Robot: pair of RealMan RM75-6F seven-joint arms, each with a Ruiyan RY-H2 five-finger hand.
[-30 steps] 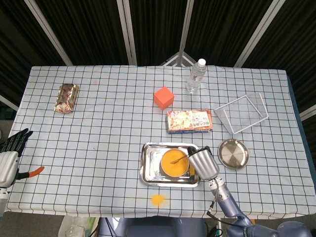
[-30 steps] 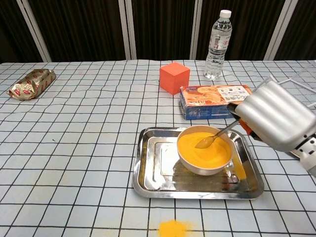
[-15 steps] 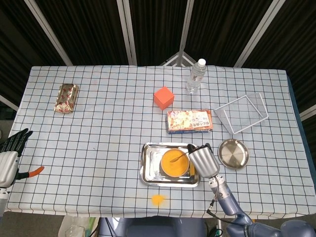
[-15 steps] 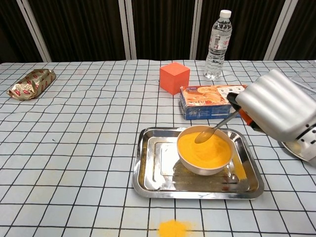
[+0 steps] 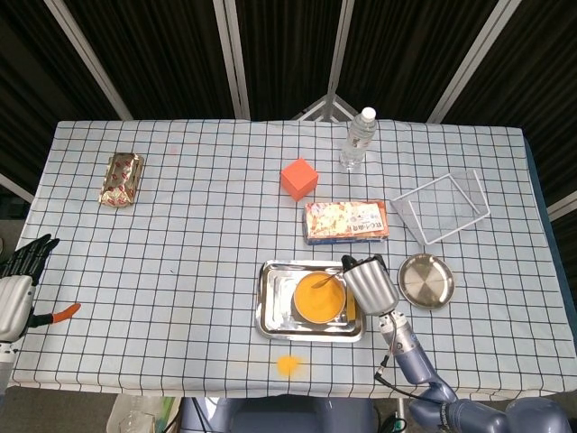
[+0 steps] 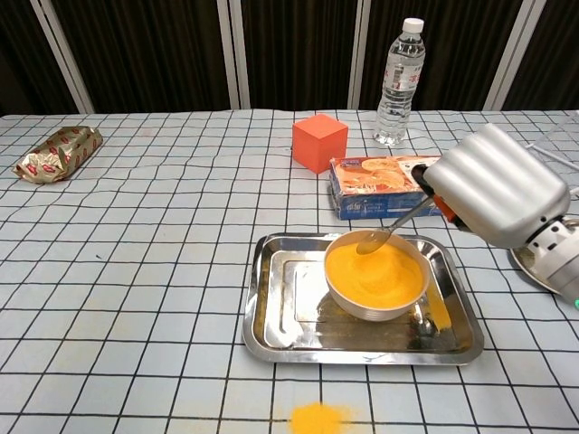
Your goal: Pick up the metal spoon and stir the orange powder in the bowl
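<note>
A white bowl full of orange powder stands in a steel tray. My right hand grips the metal spoon by its handle, to the right of the bowl. The spoon's bowl end sits at the far rim of the bowl, just over the powder's surface. My left hand shows only at the head view's left edge, far from the tray, holding nothing with fingers spread.
Spilled orange powder lies in front of the tray. Behind the tray are a food box, an orange cube and a water bottle. A round metal plate and wire basket sit to the right; a foil packet far left.
My right hand has drawn the spoon from the middle of the powder toward the bowl's far rim and lifted slightly. The left hand has not moved.
</note>
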